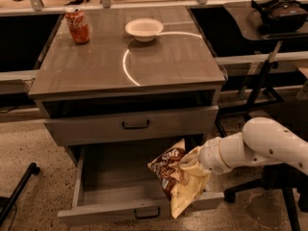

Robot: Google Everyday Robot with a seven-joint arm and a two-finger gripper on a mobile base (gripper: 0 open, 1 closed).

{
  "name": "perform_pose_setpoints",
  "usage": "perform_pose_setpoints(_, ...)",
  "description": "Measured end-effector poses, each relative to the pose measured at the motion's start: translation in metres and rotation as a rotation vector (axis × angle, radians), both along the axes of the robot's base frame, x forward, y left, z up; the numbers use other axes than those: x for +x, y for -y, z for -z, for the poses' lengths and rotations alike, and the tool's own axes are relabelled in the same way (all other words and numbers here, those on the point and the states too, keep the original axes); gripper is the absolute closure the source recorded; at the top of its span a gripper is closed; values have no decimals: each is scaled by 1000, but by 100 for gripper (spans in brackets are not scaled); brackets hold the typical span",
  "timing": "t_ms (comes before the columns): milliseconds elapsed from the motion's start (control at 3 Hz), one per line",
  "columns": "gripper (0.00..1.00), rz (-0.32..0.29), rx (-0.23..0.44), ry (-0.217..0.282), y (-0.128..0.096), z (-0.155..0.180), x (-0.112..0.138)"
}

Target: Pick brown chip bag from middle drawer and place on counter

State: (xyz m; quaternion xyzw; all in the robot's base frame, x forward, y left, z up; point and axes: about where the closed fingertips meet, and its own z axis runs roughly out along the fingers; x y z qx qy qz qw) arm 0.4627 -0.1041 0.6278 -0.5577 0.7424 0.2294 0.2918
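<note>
The brown chip bag (174,178) hangs over the right part of the open middle drawer (113,214), dark brown front to the left, cream bottom drooping past the drawer front. My gripper (191,163) comes in from the right on the white arm and is shut on the brown chip bag's right upper edge, holding it above the drawer floor. The fingertips are mostly hidden by the bag. The counter (168,61) is the glossy grey-brown cabinet top above, with a reflected ring of light.
A red soda can (77,26) stands at the counter's back left and a white bowl (144,29) at its back middle. The upper drawer front (134,124) is closed. A dark side desk with a headset (280,11) is at the right.
</note>
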Motion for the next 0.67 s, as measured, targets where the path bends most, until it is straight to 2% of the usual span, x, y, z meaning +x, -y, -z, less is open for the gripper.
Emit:
perform_pose_setpoints(333,100,-17,6,69,9,-44,-20)
perform_pose_setpoints(667,100,-16,-16,145,20,-94,-28)
